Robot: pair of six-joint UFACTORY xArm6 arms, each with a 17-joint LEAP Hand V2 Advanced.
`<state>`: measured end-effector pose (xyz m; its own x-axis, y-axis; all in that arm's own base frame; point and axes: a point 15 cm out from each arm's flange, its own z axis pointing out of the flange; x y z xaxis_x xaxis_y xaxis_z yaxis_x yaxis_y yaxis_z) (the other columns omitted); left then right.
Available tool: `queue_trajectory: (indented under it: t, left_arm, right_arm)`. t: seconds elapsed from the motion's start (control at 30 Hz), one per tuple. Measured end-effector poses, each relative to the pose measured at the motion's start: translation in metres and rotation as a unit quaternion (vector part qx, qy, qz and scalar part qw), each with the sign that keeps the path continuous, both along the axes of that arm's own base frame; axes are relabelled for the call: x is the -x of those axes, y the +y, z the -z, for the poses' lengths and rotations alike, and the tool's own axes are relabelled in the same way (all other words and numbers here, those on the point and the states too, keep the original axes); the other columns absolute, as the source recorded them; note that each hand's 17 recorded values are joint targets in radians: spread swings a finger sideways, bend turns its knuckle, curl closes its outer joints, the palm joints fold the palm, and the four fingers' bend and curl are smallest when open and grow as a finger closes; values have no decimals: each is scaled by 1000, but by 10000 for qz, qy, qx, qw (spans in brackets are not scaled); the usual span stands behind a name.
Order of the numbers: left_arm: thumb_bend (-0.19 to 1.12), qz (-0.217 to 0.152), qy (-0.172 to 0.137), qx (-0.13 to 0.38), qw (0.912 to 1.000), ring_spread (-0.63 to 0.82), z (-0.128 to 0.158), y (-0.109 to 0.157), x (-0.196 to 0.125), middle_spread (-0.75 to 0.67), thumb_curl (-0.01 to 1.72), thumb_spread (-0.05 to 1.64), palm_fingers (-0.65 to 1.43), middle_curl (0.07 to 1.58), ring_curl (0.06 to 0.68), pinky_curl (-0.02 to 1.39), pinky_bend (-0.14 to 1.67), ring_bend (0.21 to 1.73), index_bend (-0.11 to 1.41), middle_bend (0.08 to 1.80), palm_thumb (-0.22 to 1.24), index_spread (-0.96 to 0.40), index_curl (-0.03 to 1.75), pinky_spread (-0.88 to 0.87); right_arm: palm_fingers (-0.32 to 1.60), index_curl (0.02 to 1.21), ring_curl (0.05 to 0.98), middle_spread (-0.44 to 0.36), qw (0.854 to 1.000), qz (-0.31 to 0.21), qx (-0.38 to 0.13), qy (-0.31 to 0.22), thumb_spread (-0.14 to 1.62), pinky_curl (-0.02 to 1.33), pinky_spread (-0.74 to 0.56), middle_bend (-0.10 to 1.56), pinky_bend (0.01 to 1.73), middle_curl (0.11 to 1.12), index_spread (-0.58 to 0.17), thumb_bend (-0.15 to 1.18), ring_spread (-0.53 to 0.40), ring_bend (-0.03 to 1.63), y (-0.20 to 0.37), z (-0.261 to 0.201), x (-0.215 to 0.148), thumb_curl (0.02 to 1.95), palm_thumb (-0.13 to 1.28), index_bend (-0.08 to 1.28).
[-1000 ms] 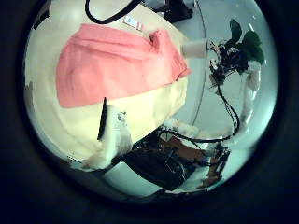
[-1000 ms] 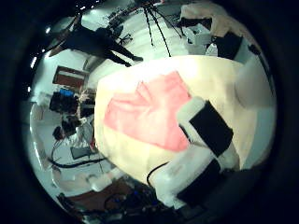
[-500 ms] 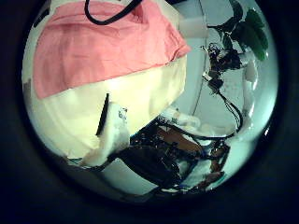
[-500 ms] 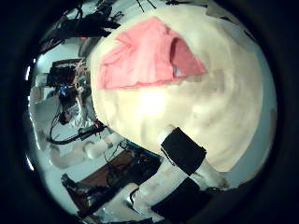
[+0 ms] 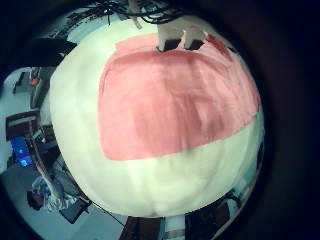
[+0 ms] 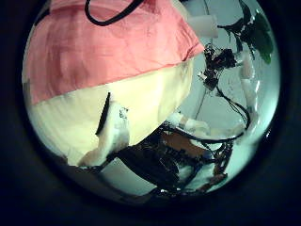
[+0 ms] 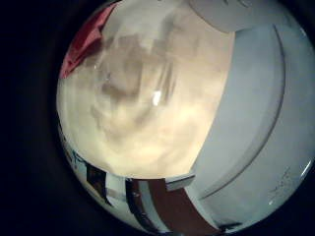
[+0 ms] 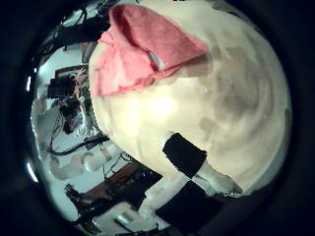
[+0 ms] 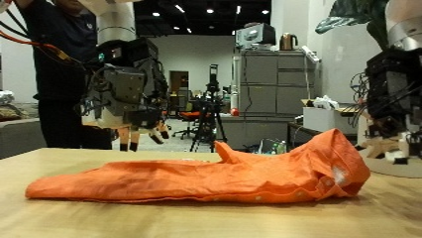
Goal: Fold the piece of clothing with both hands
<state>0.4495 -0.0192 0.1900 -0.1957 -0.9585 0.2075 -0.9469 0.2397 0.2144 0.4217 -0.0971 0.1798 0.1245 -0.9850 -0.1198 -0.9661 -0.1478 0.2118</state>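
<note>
The orange crumpled cloth garment (image 9: 211, 175) lies bunched on the tan table (image 9: 52, 218). Left hand (image 9: 126, 89) and right hand (image 9: 393, 94) hang loose-fingered, holding nothing. A careless grab may bunch it more.

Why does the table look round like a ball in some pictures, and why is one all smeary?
Palm views: very wide lenses bend the table round, with dark edges. Right little finger side palm view: smeared, with a small bright glare spot on the table; only a corner of the garment shows. Outside view: straight and clear, garment sharp.
</note>
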Motion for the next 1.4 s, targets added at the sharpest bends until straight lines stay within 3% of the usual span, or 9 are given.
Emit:
queue_trajectory:
  t: [0.43,0.7,0.77,0.8,0.83,0.9,1.0,1.2,1.4]
  left_arm:
    - [-11,-19,182,-34,9998,506,38,5,4,266,342,1313,-4,285,255,319,322,409,163,188,520,55,299,492]
    - [-11,-52,215,-103,9997,500,47,15,6,258,339,1312,5,292,252,319,315,417,164,188,521,54,303,488]
    - [-11,-67,208,-101,9997,500,47,16,6,257,338,1312,4,293,251,319,315,419,164,188,521,54,303,488]
    - [-11,-74,230,-101,9997,499,48,18,7,257,338,1312,4,294,251,319,315,421,164,188,521,54,303,487]
    - [-11,-71,235,-95,9997,499,48,19,8,256,338,1312,4,294,251,320,314,422,165,188,521,54,303,487]
    - [-11,-86,235,-87,9996,498,48,22,8,256,338,1312,4,295,250,320,314,423,167,187,521,54,305,487]
    - [-11,-114,217,-86,9997,498,46,26,8,249,337,1312,6,297,247,320,312,423,165,191,522,54,306,487]
    - [-10,-95,235,-102,9996,497,47,26,9,239,336,1313,14,301,242,319,308,421,165,192,524,55,308,486]
    - [-11,-90,331,-131,9993,495,55,28,15,228,333,1314,20,306,240,317,302,421,165,191,526,55,309,481]
  right_arm:
    - [287,321,260,-21,9997,-132,-186,-34,1133,322,183,369,249,377,-249,-18,9,485,26,15,-12,268,530,165]
    - [568,347,273,-65,9992,-108,-309,-230,1124,291,78,406,207,391,-265,-8,-104,588,42,28,-29,284,596,234]
    - [824,352,283,-86,9992,-131,-321,-185,1127,282,-17,452,262,408,-288,1,-155,666,45,33,-29,293,641,242]
    - [834,346,276,-90,9992,-136,-319,-187,1125,276,-40,452,272,407,-291,1,-164,664,46,34,-30,295,653,233]
    - [1039,357,299,-113,9992,-139,-314,-195,1127,288,-126,508,332,432,-309,3,-197,723,47,35,-30,300,676,243]
    - [1192,396,336,-150,9992,-140,-310,-192,1126,325,-280,549,447,461,-335,10,-241,775,46,37,-31,312,729,275]
    - [1421,490,406,-170,9992,-143,-311,-186,1119,400,-437,737,624,545,-367,17,-266,890,46,38,-31,334,808,432]
    - [1380,653,504,-161,9994,-136,-276,-173,1117,541,-433,990,951,652,-363,61,-249,1087,39,38,-29,396,987,733]
    - [1232,765,579,-151,9995,-93,-268,-155,1125,642,-367,1150,1133,719,-337,83,-230,1236,27,30,-23,460,1094,901]
